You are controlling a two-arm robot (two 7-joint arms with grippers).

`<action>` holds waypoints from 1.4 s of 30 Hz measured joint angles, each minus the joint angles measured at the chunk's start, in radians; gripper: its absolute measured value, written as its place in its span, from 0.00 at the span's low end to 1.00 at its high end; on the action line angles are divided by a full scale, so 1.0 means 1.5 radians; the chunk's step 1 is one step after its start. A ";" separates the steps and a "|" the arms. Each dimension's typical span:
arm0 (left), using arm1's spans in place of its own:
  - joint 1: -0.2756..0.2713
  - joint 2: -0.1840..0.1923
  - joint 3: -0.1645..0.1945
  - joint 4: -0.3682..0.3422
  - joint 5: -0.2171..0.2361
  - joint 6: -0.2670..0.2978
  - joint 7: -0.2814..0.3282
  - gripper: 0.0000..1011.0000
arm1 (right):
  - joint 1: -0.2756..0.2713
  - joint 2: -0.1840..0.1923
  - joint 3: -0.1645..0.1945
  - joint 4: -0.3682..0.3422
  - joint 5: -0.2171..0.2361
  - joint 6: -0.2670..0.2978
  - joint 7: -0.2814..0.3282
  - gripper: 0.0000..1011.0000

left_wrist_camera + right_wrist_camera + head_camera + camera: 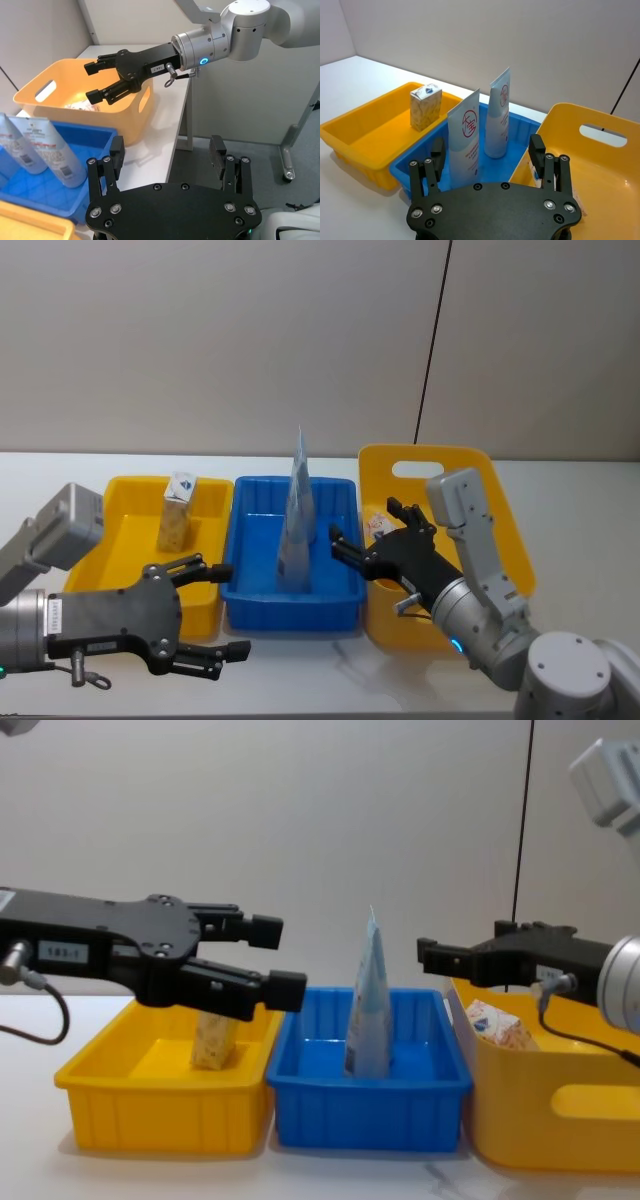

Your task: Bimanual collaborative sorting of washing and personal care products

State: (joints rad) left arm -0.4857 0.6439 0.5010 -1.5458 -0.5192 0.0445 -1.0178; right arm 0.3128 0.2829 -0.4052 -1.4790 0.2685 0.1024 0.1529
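Left gripper [233, 610] spread, empty, above near rim of left yellow bin [130, 490]. Carton [178, 512] upright just beyond it.
Right gripper [363, 523] spread, empty. White box [497, 1025] lies just below it in right yellow bin [500, 490].
Pouches [470, 130] upright in blue bin [340, 490] between grippers. Judged: one kind per bin.

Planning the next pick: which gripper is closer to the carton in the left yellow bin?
Left. The left gripper hovers open at the left yellow bin's near right corner, close to the carton; the right gripper, also open, is over the right yellow bin.
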 joint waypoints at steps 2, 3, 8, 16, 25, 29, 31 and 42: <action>0.001 0.003 -0.001 0.001 -0.001 0.000 0.000 0.99 | 0.001 -0.003 -0.001 0.004 -0.002 0.000 0.000 0.99; 0.002 0.005 -0.001 0.004 -0.003 -0.001 0.000 0.99 | 0.003 -0.005 -0.002 0.007 -0.004 0.000 0.000 0.99; 0.001 0.009 -0.002 0.018 -0.008 -0.005 -0.004 0.99 | 0.007 -0.012 -0.005 0.019 -0.009 0.000 0.001 0.99; -0.005 0.012 0.000 0.043 -0.013 -0.013 -0.014 0.99 | 0.019 -0.026 -0.012 0.044 -0.020 -0.003 0.003 0.99; -0.009 0.014 0.001 0.055 -0.016 -0.017 -0.018 0.99 | 0.039 -0.045 -0.021 0.080 -0.030 -0.009 0.013 0.99; -0.010 0.014 0.001 0.058 -0.017 -0.017 -0.020 0.99 | 0.051 -0.056 -0.027 0.102 -0.035 -0.014 0.018 0.99; -0.010 0.014 0.001 0.060 -0.017 -0.018 -0.020 0.99 | 0.056 -0.060 -0.029 0.111 -0.037 -0.016 0.020 0.99; -0.011 0.015 0.002 0.065 -0.018 -0.019 -0.022 0.99 | 0.108 -0.098 -0.042 0.202 -0.055 -0.043 0.029 0.99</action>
State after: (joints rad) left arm -0.5023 0.6661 0.5042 -1.4489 -0.5465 0.0153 -1.0504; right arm 0.4747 0.1353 -0.4682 -1.1767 0.1862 0.0382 0.1971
